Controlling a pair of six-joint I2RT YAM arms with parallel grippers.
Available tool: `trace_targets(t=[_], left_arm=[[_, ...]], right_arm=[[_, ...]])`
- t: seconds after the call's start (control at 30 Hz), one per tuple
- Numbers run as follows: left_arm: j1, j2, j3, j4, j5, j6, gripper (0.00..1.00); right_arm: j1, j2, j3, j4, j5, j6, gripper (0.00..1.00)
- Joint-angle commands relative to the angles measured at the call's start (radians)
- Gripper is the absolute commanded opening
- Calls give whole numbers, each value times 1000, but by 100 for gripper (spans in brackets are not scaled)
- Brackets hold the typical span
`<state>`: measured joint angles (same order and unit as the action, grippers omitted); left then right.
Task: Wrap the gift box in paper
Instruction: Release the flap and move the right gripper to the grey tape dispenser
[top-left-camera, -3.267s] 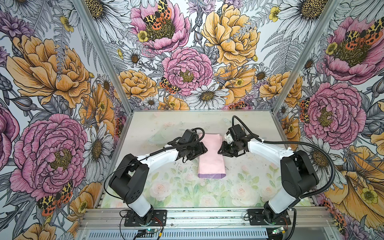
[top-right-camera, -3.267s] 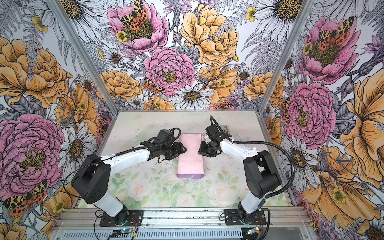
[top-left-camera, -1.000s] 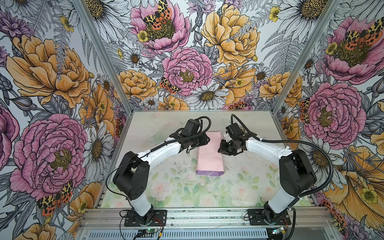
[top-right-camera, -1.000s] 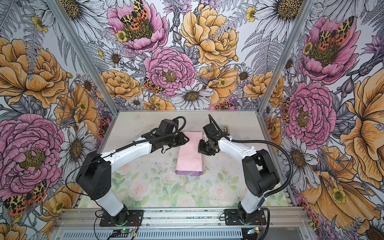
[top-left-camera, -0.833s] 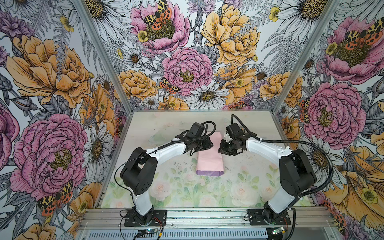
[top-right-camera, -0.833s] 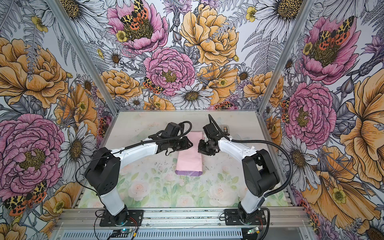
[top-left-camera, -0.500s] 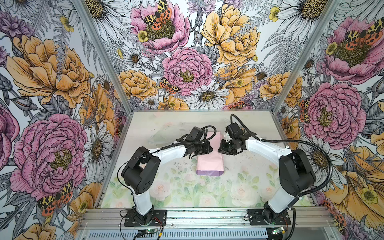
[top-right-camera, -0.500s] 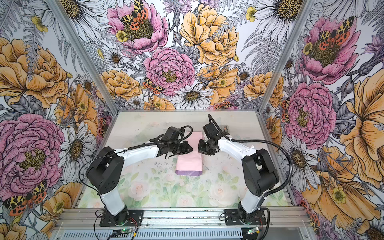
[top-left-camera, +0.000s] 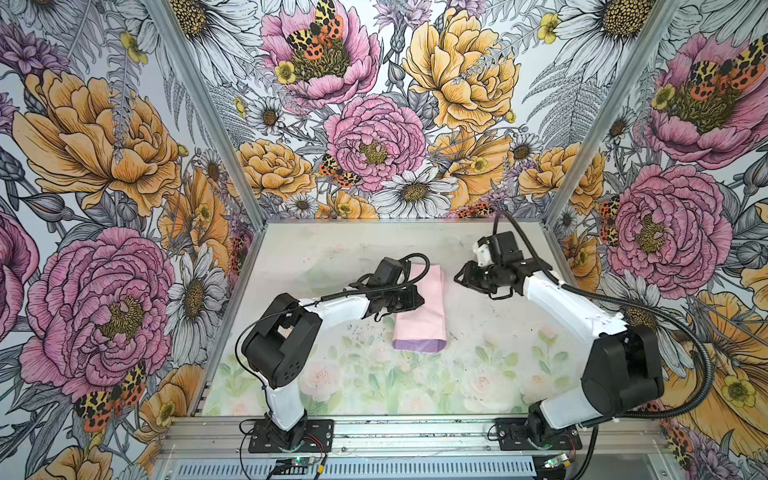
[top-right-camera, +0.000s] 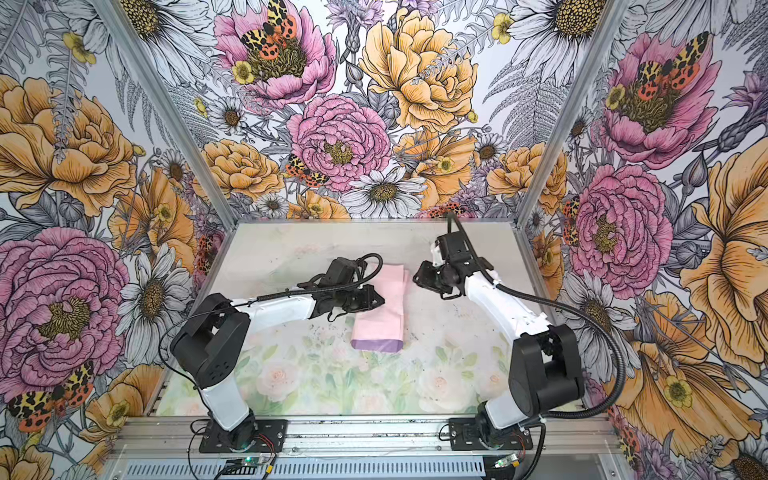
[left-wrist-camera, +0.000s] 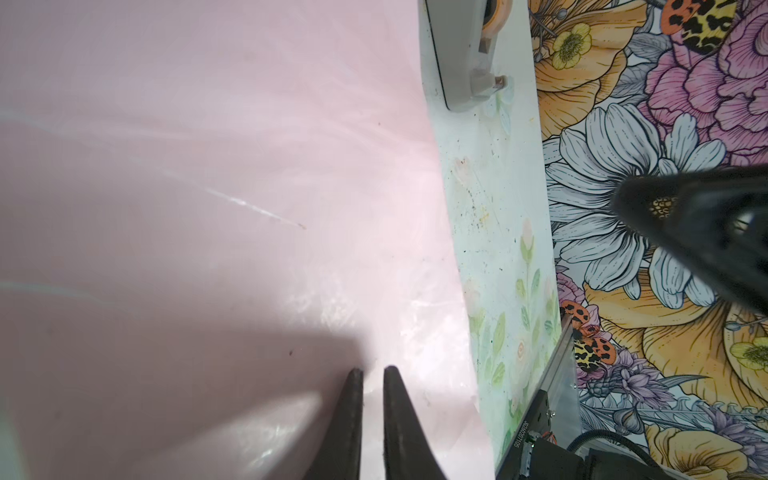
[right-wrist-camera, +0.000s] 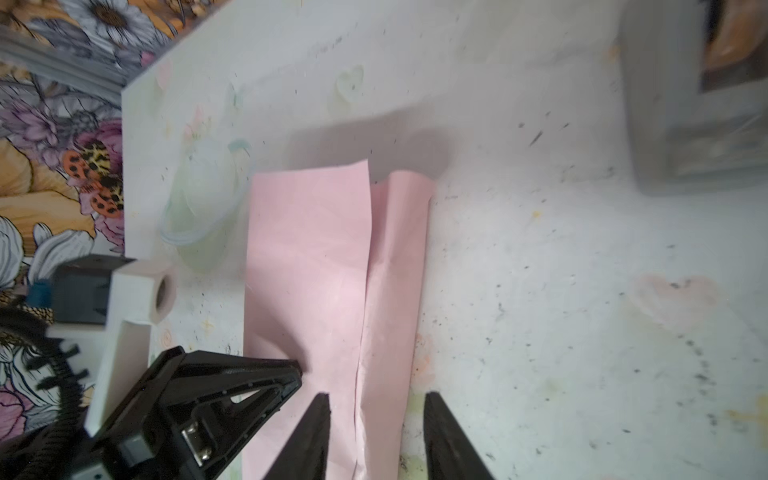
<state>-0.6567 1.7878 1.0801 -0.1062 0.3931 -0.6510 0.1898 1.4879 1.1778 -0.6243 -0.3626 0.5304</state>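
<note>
— Where's the paper (top-left-camera: 420, 316)?
— Folded, centred on the surface (top-left-camera: 498, 345). Left gripper (left-wrist-camera: 372, 372) at its 9 o'clock, jaws nearly closed atop it, perhaps pinching. Right gripper (right-wrist-camera: 378, 397) at 2 o'clock, jaws apart.

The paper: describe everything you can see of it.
The paper is folded into a long packet, pale pink outside, with a lilac strip at its near end. One flap overlaps the other along a lengthwise seam. It looks thin and lightly creased. It lies in the middle of the table. The left gripper hangs over its left edge; contact cannot be told. The right gripper is off its far right corner, jaws open.
</note>
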Motion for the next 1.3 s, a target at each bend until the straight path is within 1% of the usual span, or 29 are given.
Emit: trace_targets(t=[0.0, 0.1, 0.23, 0.33, 0.5, 0.6, 0.83, 1.27], left_arm=[[6, 12, -33, -38, -11, 13, 14], [7, 7, -40, -38, -11, 13, 14], [6, 5, -38, -39, -9, 9, 14], [6, 5, -36, -36, -11, 5, 14], [6, 12, -34, -23, -8, -5, 14], [6, 17, -31, -20, -6, -9, 14], [7, 19, -30, -19, -5, -10, 14], [7, 20, -28, -16, -8, -18, 14]], right_arm=[[-87, 38, 32, 0, -90, -167, 39], [-166, 110, 94, 0, -115, -256, 38], [-234, 238, 200, -8, -151, -354, 36], [-260, 316, 264, -23, -164, -424, 36], [-298, 412, 346, -40, -159, -495, 35], [-322, 456, 375, -66, -172, -525, 34], [-361, 530, 404, -108, -243, -579, 32], [-373, 662, 486, -170, -374, -623, 32]])
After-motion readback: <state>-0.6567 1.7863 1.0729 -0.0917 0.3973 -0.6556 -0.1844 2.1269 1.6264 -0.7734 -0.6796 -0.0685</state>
